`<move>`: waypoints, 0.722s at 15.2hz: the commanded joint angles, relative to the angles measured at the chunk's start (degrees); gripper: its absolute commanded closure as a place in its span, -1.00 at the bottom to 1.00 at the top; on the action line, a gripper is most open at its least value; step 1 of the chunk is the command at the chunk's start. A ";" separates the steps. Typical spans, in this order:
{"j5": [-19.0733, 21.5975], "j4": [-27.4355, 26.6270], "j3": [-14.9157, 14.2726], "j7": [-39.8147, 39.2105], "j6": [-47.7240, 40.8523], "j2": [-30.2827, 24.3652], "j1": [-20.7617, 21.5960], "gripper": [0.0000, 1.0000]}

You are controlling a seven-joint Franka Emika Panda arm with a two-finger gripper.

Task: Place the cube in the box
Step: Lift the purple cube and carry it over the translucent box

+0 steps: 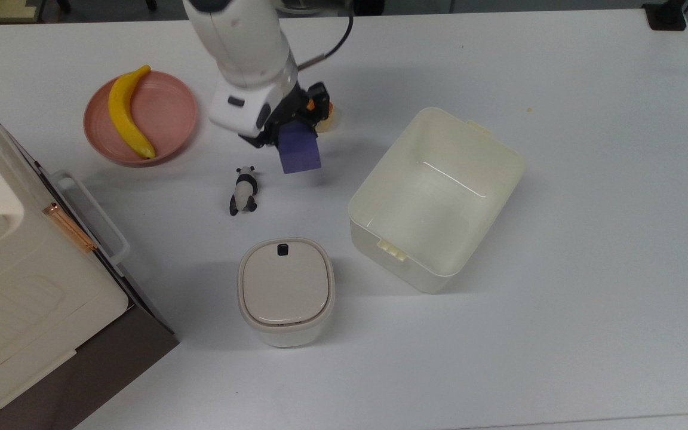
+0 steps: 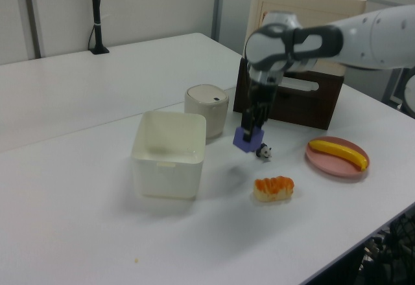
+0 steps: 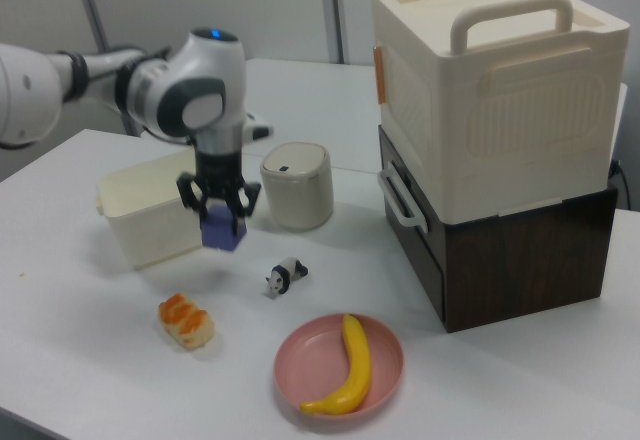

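My gripper [image 1: 291, 136] [image 2: 251, 131] [image 3: 221, 222] is shut on the purple-blue cube [image 1: 299, 154] [image 2: 246, 140] [image 3: 222, 234] and holds it in the air above the table. The cube hangs to the top view's left of the box [image 1: 436, 197], between the panda figurine [image 1: 243, 191] and the sushi piece. The box [image 2: 168, 153] [image 3: 150, 208] is a cream-white open tub with nothing inside. In the left view the cube floats to the right of the box, above the level of its rim.
A pink plate [image 1: 168, 98] holding a banana [image 1: 126, 113] lies at the top view's left. A sushi piece [image 2: 273, 188] [image 3: 186, 322] lies near the gripper. A lidded round container [image 1: 285, 291] stands in front. A big cream case on a dark base [image 3: 495, 140] fills the top view's left edge.
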 commanded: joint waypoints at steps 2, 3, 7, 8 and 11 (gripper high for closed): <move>5.72 5.42 0.09 2.84 -1.82 -1.21 1.78 0.06; 6.51 6.39 0.18 4.34 -1.56 -1.03 2.83 0.06; 11.53 7.63 1.58 14.61 4.05 0.29 6.96 -0.09; 11.61 7.63 2.54 17.16 5.46 0.81 7.32 -0.28; 11.18 7.37 5.53 21.23 9.51 2.48 7.32 -1.00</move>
